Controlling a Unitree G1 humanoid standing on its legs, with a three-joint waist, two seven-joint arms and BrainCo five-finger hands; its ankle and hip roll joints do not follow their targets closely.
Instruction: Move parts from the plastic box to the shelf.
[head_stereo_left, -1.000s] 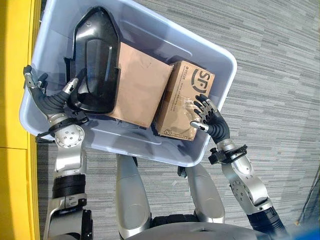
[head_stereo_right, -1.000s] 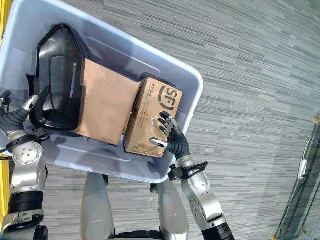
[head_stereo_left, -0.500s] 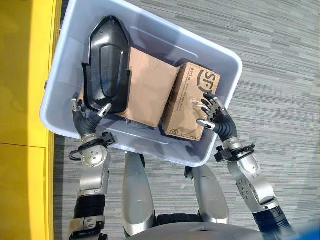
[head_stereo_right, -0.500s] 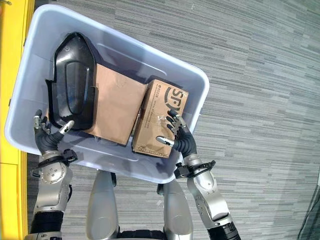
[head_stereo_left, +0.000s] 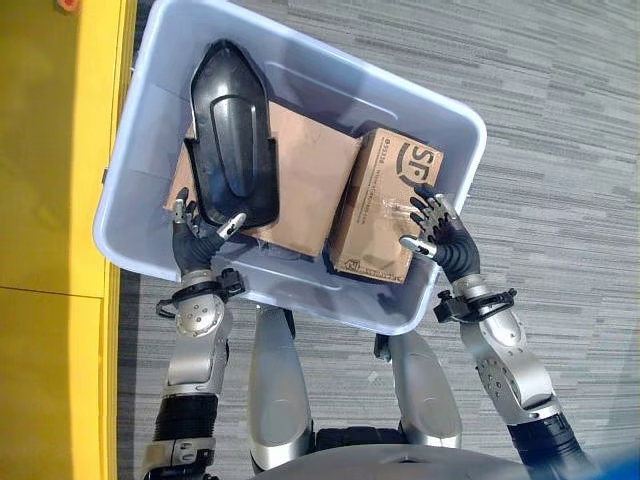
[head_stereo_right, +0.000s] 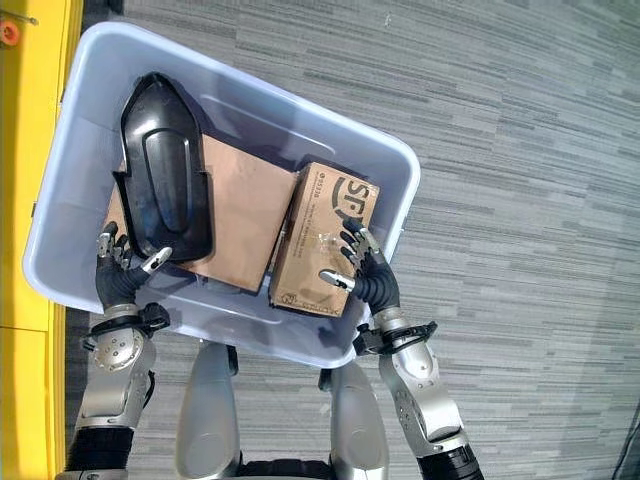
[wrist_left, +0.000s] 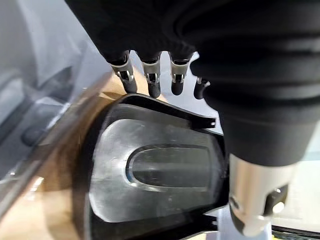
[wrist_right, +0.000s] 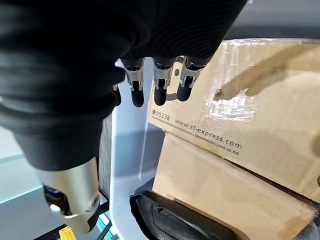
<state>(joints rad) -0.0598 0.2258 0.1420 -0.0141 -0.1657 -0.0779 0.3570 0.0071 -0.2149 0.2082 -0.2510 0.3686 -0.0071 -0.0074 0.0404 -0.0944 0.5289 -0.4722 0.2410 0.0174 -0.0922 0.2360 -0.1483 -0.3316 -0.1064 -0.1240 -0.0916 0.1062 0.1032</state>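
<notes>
A pale blue plastic box (head_stereo_left: 320, 90) holds a black moulded part (head_stereo_left: 232, 135), a flat brown carton (head_stereo_left: 310, 190) and a printed carton (head_stereo_left: 385, 205). The black part lies partly on the flat carton. My left hand (head_stereo_left: 196, 245) is open at the black part's near end, fingers (wrist_left: 150, 80) spread along the edge of the part (wrist_left: 155, 185). My right hand (head_stereo_left: 445, 240) is open too, its fingers (wrist_right: 160, 85) straight beside the printed carton (wrist_right: 250, 100), at the carton's right face. Neither hand grips anything.
A yellow surface (head_stereo_left: 50, 200) runs along the box's left side. Grey striped carpet (head_stereo_left: 560, 150) lies around the box to the right and beyond it. The box's near wall (head_stereo_left: 300, 290) stands between my wrists and the cartons.
The camera has shifted, so the box sits further right in the picture. My left hand has swung from the box's left rim to the black part's near end. The right hand stays by the printed carton.
</notes>
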